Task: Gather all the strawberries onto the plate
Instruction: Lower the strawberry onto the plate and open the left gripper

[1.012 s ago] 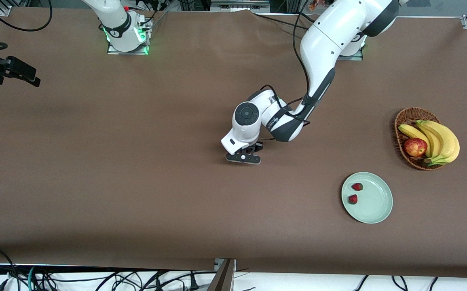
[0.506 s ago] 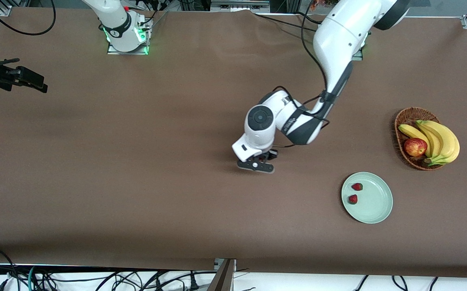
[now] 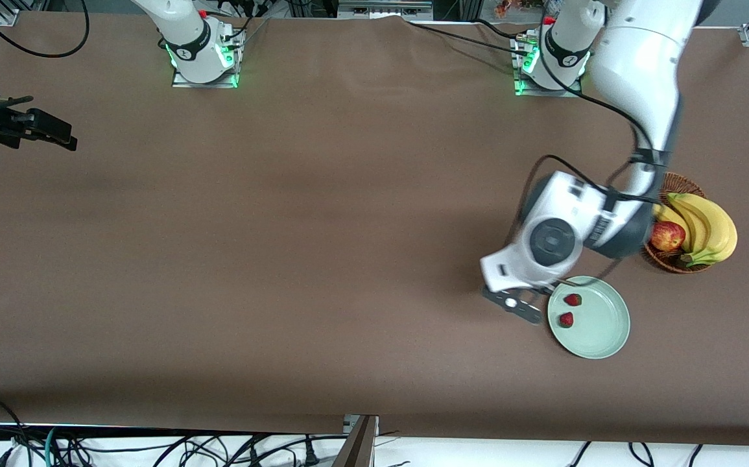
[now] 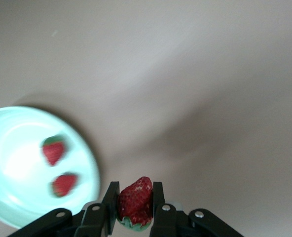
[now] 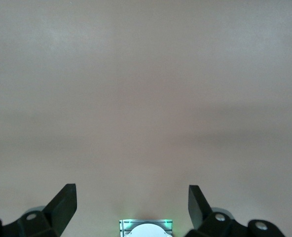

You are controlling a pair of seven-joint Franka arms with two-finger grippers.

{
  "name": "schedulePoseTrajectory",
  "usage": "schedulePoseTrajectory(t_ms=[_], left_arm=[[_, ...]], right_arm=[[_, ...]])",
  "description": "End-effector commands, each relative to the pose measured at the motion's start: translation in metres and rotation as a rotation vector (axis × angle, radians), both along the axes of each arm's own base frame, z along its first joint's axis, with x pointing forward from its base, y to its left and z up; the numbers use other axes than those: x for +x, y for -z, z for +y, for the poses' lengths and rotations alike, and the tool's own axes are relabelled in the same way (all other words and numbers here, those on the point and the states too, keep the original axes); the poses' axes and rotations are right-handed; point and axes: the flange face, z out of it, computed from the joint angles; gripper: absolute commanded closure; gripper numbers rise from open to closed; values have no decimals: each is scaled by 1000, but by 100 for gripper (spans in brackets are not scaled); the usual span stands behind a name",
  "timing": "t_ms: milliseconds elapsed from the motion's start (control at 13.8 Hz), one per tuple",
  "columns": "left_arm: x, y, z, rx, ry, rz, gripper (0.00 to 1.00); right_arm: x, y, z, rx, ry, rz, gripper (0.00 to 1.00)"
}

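L gripper [image 4: 135, 207] w/ strawberry [image 4: 135, 200], seemingly beside plate [image 4: 3, 207] rim

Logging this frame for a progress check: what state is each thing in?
Left gripper: shut on a strawberry, beside the plate's rim.
Right gripper: open, empty, waiting.
Plate: holds two strawberries.
Basket: holds bananas and an apple.
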Motion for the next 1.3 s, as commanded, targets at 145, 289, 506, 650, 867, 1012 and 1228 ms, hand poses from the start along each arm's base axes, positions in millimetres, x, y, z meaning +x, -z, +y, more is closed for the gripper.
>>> schedulePoseTrajectory(t_ms=[145, 289, 506, 650, 867, 1012, 1228], left_arm=[[21, 34, 70, -55, 214, -8, 89], [32, 43, 88, -85, 304, -66, 63], [34, 42, 95, -85, 315, -83, 0], [35, 40, 95, -88, 303, -87, 0], [35, 33, 91, -95, 295, -93, 0], [34, 9, 77, -111, 270, -114, 0], [14, -36, 39, -114, 137, 10, 0]], right_arm=[[2, 0, -2, -10, -15, -9, 0], [2, 0, -2, -8, -15, -9, 0], [3, 1, -2, -8, -16, -8, 0], [3, 1, -2, -8, -19, -9, 0], [3, 1, -1, -8, -19, -9, 0], [3, 1, -2, -8, -16, -9, 0], [6, 0, -2, -8, -19, -12, 0]])
